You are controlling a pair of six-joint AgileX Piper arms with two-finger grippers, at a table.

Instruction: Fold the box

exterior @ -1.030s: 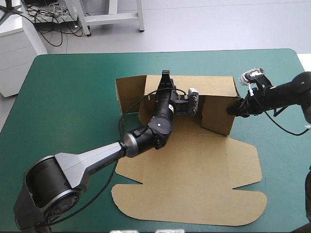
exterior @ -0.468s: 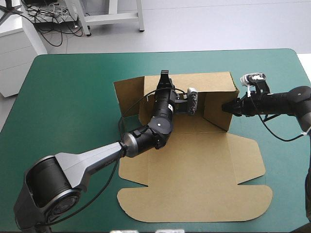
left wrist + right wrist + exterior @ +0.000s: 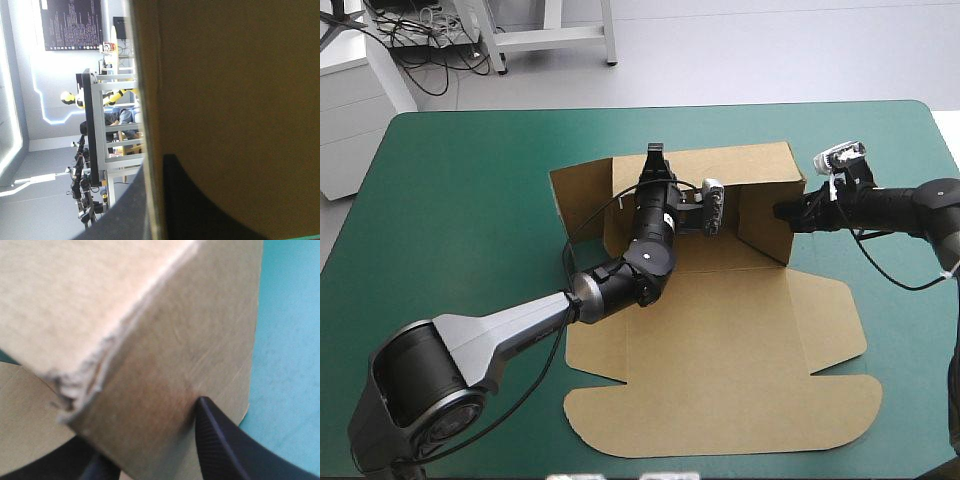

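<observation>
Box [image 3: 720,340] sits mid-table [image 3: 450,180], lid flat toward the near edge and walls up at the back, with the right gripper [image 3: 782,212] pinching the right side wall and, farther back, the left gripper [image 3: 655,152] clamped on the back wall's top edge.

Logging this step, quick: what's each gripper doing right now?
Left gripper: shut on the box, gripping its raised far wall.
Right gripper: shut on the box, gripping its right side wall.
</observation>
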